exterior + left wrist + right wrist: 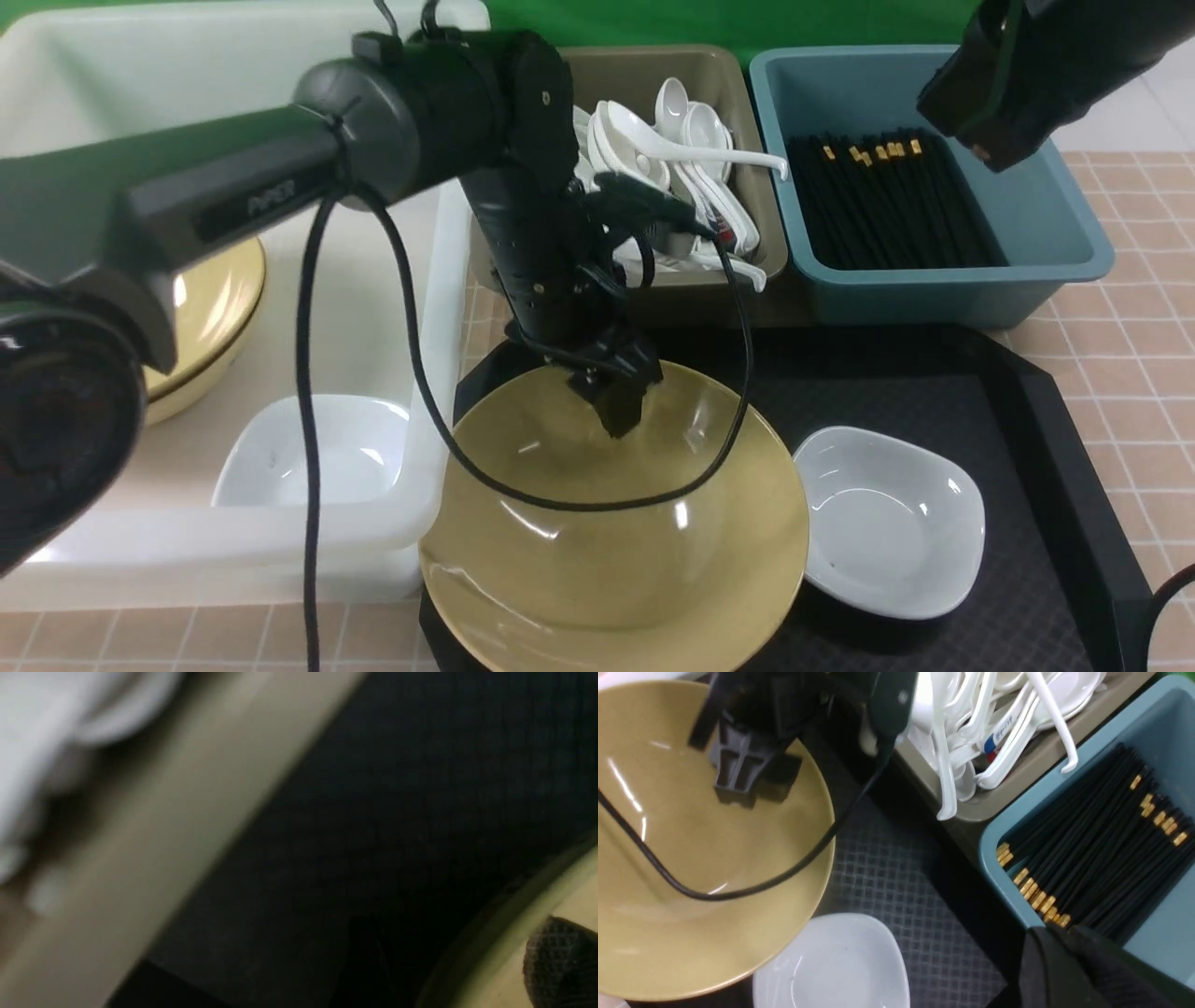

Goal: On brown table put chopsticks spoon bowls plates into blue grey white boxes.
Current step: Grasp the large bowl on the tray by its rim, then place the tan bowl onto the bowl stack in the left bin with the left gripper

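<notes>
While a white plastic box (439, 280) at the left held a yellow bowl (215, 299) and a small white dish (317, 448), the left gripper (616, 406) pointed steeply down at the far rim of a large yellow ceramic bowl (607, 560) on a black tray (1027, 420). Its jaws were released astride that rim, and its black cable (597, 504) drooped across the bowl. Behind stood a grey box (635, 70) heaped with white plastic spoons (691, 131). Right of the bowl lay a second white square dish (887, 523). Farther right, the right gripper (985, 149) hung above a blue box (1027, 215) of black chopsticks (887, 205), seemingly clenched on nothing.
</notes>
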Motion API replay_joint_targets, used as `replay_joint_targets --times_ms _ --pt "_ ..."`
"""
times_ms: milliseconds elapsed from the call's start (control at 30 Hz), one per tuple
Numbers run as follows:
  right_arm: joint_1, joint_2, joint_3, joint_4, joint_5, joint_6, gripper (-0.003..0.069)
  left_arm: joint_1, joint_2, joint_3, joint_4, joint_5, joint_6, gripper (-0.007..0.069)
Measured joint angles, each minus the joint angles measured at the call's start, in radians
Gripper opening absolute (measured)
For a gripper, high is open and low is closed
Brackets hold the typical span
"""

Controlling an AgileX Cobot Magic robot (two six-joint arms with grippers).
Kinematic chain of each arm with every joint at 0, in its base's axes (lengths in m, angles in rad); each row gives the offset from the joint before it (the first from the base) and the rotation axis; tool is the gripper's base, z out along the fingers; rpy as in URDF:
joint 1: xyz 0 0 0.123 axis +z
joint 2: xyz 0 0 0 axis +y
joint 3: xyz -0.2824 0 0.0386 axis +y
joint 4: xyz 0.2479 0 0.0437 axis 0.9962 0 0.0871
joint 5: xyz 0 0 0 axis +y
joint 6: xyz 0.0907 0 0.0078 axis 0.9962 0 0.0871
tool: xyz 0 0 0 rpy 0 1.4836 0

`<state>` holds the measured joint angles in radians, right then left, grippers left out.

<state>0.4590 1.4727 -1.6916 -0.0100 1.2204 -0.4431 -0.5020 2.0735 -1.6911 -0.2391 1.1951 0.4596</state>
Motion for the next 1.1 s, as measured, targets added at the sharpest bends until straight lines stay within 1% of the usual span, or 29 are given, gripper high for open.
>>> replay_joint_targets --times_ms 33,67,167,200,233,267,300,367,433,567,600,700,767,800,833,867,967,1033,1067,1100 --pt "0.0 0.0 0.0 0.0 0.0 0.0 0.0084 0.0 0.004 0.0 0.0 0.005 0.001 0.0343" --pt "0.0 0.0 0.0 0.0 0.0 0.0 0.0084 0.0 0.004 0.0 0.0 0.005 0.002 0.0337" --pt "0.0 0.0 0.0 0.0 -0.007 -0.007 0.0084 0.002 0.004 0.0 0.0 0.019 0.013 0.0211" --pt "0.0 0.0 0.0 0.0 -0.011 -0.007 0.0084 0.002 -0.001 0.0 -0.003 0.037 0.016 0.0153" --pt "0.0 0.0 0.0 0.0 -0.018 -0.009 0.0084 0.002 -0.006 0.0 -0.011 0.047 0.018 0.0113" --pt "0.0 0.0 0.0 0.0 -0.02 -0.009 0.0084 0.002 -0.007 0.0 -0.012 0.048 0.018 0.0096" --pt "0.0 0.0 0.0 0.0 -0.035 -0.009 0.0084 0.002 -0.02 0.0 -0.029 0.054 0.015 0.0052" --pt "0.0 0.0 0.0 0.0 -0.054 -0.015 0.0084 0.002 -0.047 -0.001 -0.042 0.044 0.013 0.002" --pt "0.0 0.0 0.0 0.0 -0.074 -0.028 0.0084 0.007 -0.082 -0.007 -0.047 0.043 0.013 0.0006" --pt "0.0 0.0 -0.012 0.02 -0.086 -0.052 0.0084 0.043 -0.17 -0.027 -0.062 0.027 0.016 0.0008" --pt "0.0 0.0 -0.021 0.034 -0.086 -0.065 0.0084 0.061 -0.195 -0.029 -0.086 0.027 0.016 0.0007" --pt "0.021 0.0 -0.055 0.08 -0.092 -0.113 0.0084 0.13 -0.269 -0.029 -0.163 0.034 0.016 0.0007" --pt "0.063 0.0 -0.076 0.095 -0.108 -0.137 0.0084 0.182 -0.315 -0.029 -0.211 0.042 0.02 0.0007" --pt "0.09 0.0 -0.084 0.099 -0.123 -0.145 0.0084 0.223 -0.346 -0.025 -0.236 0.046 0.024 0.0007" --pt "0.095 0.0 -0.085 0.101 -0.127 -0.147 0.0084 0.223 -0.346 -0.025 -0.241 0.046 0.026 0.0007" --pt "0.136 0.0 -0.089 0.104 -0.156 -0.169 0.0083 0.28 -0.388 -0.012 -0.276 0.046 0.036 0.0007" --pt "0.217 0.002 -0.091 0.108 -0.209 -0.205 0.0083 0.425 -0.48 0.046 -0.346 0.047 0.051 0.0007" --pt "0.255 0.009 -0.091 0.11 -0.24 -0.22 0.0083 0.551 -0.55 0.099 -0.4 0.044 0.054 0.0007" --pt "0.266 0.011 -0.091 0.111 -0.245 -0.221 0.0083 0.578 -0.571 0.119 -0.411 0.041 0.056 0.0007" --pt "0.286 0.019 -0.091 0.113 -0.255 -0.224 0.0083 0.687 -0.619 0.17 -0.454 0.026 0.064 0.0007"
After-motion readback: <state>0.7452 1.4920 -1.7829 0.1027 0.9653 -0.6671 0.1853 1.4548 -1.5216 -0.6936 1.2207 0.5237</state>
